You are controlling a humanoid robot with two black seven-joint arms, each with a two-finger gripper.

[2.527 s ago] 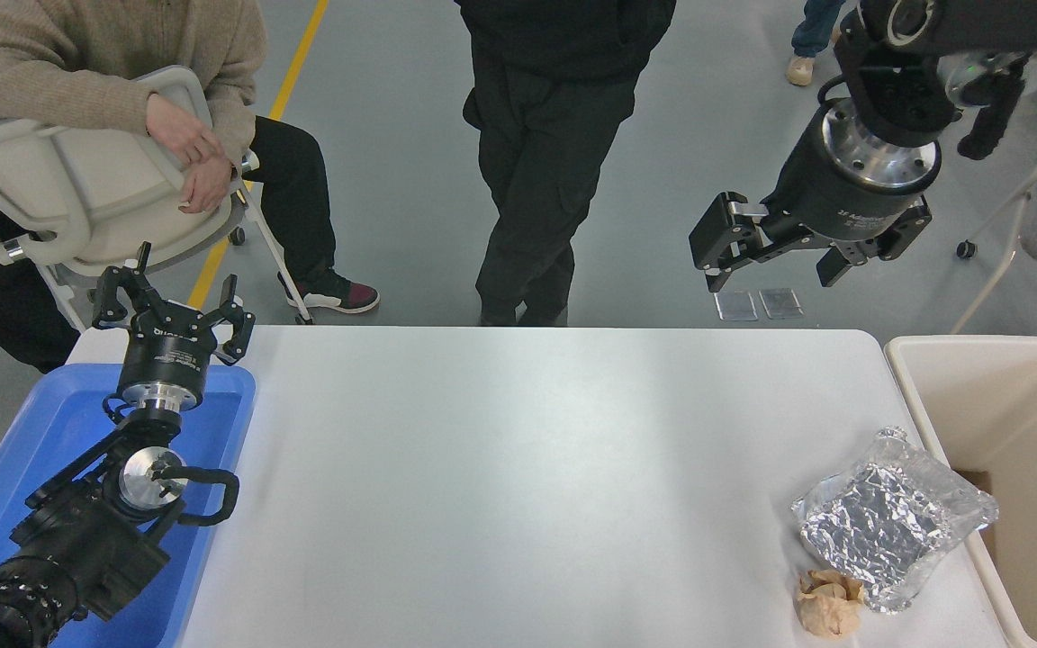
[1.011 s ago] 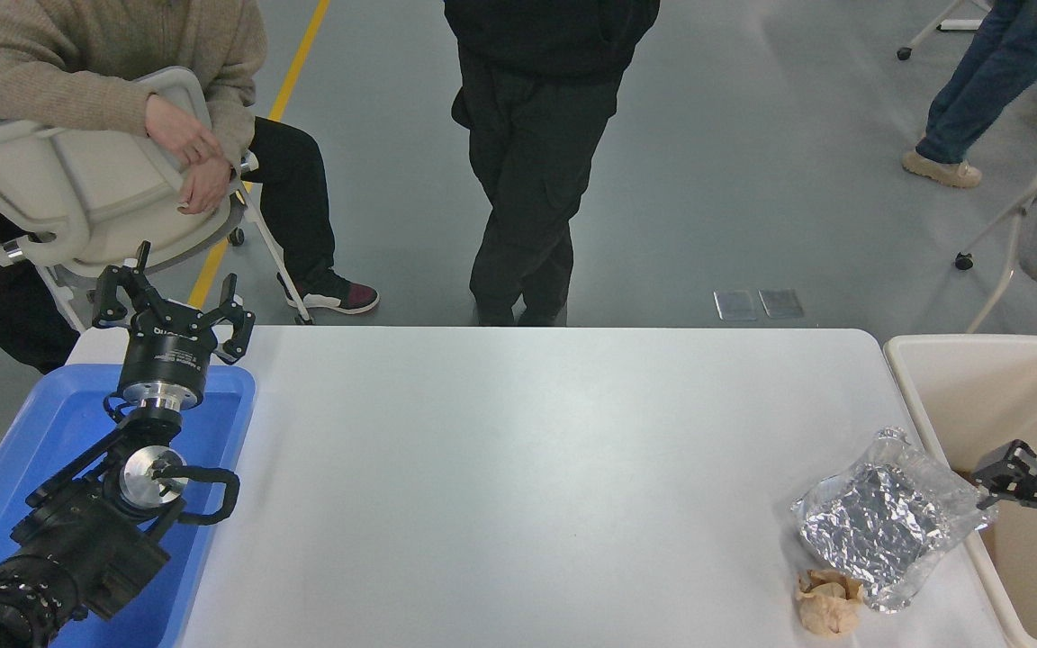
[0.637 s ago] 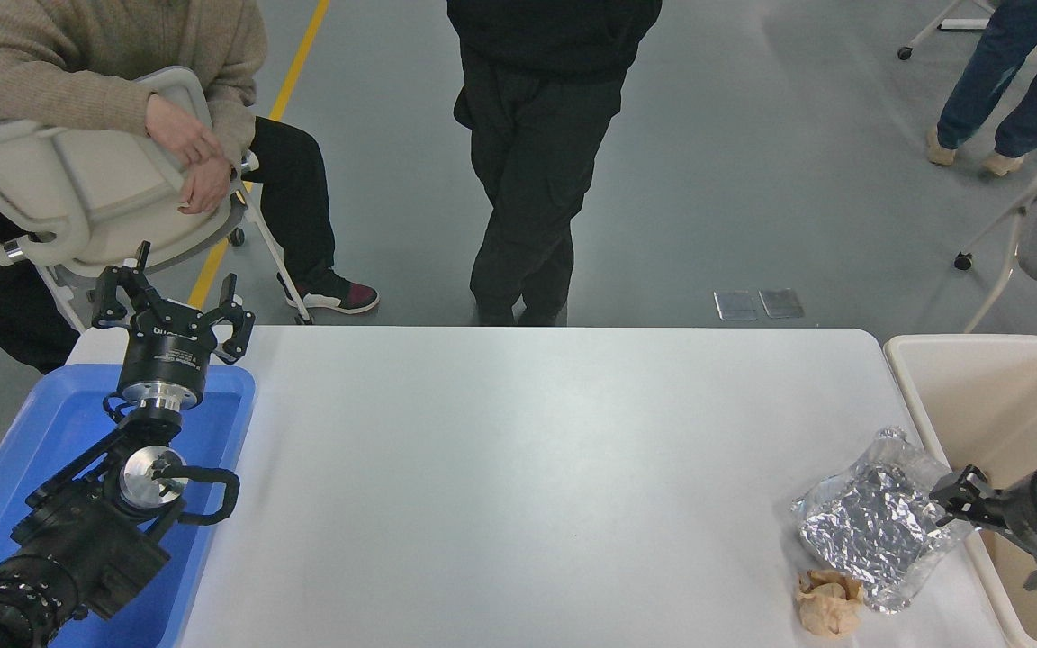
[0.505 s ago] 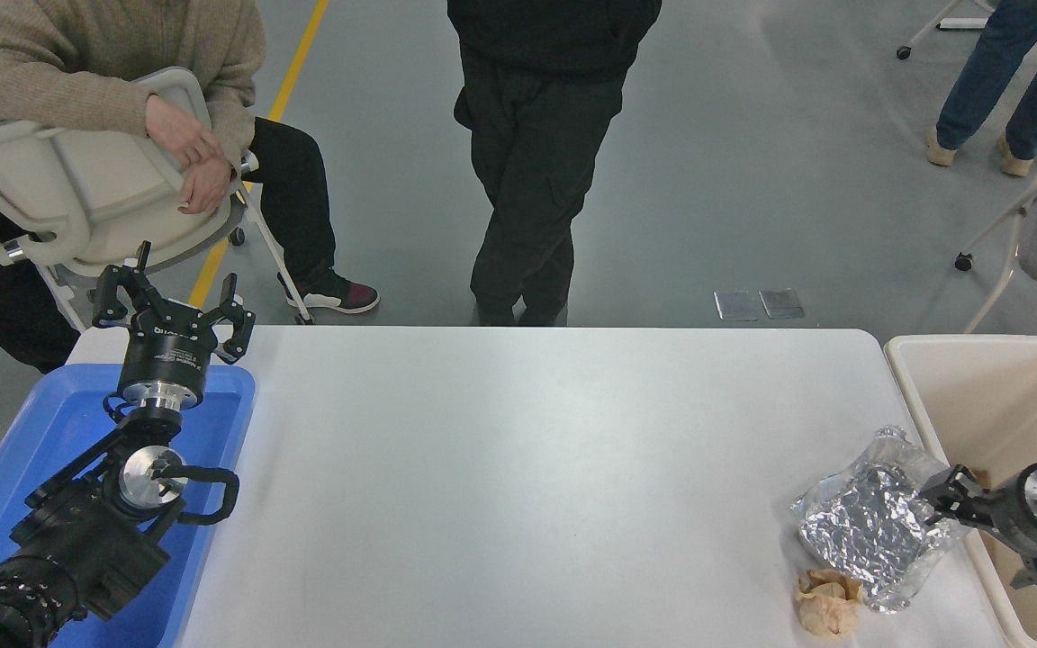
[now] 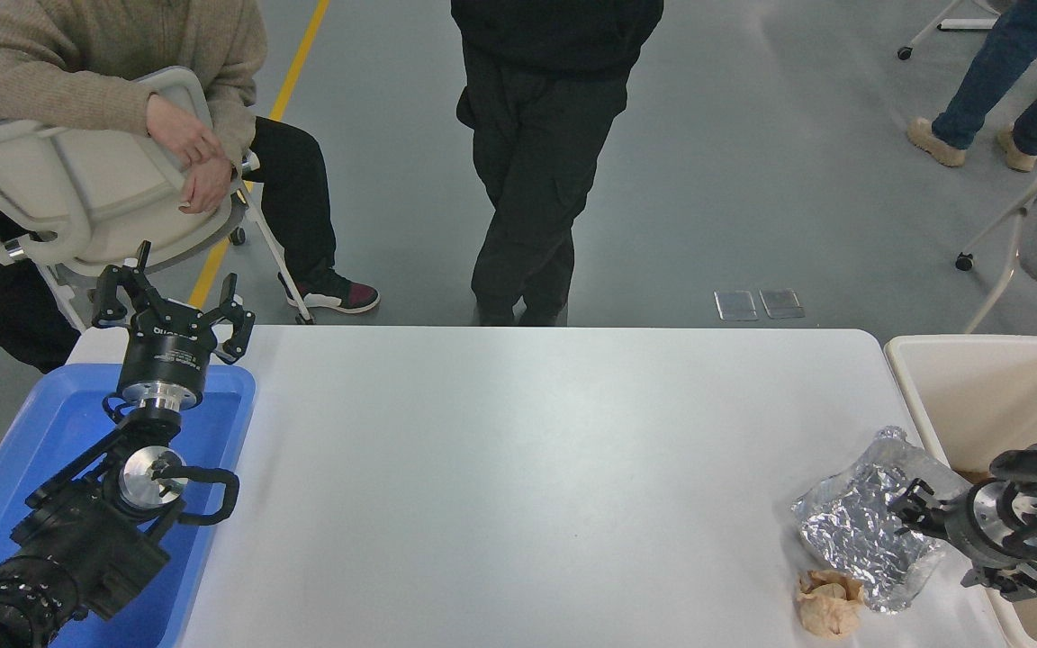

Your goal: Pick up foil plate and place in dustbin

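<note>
**Inspector:** Report the right arm's position against the previous record.

**Assistant:** The right gripper (image 5: 919, 515) has come in from the right edge and now sits low over the right part of the foil plate (image 5: 861, 531). Half a second ago its fingertips were at the plate's right rim; they now reach further left over the foil. The fingers are still partly spread, not closed on the foil.

**Inspector:** Location of the plate?

**Assistant:** On the white table (image 5: 518, 468), near its right front corner, unchanged in place. It lies just beside the dustbin (image 5: 978, 387), which stands off the table's right edge. The crumpled brown paper ball (image 5: 828, 601) touches the plate's near edge, as before.

**Inspector:** Left arm?

**Assistant:** Parked at the lower left over the blue tray (image 5: 212, 423). The left gripper (image 5: 173, 310) points away from the camera with its fingers spread, holding nothing; no change.

**Inspector:** Bystanders?

**Assistant:** One person in black trousers (image 5: 536, 171) stands at the far side. Another, in a beige sweater (image 5: 113, 54), sits at the upper left with arms on a chair back (image 5: 77, 189).
</note>
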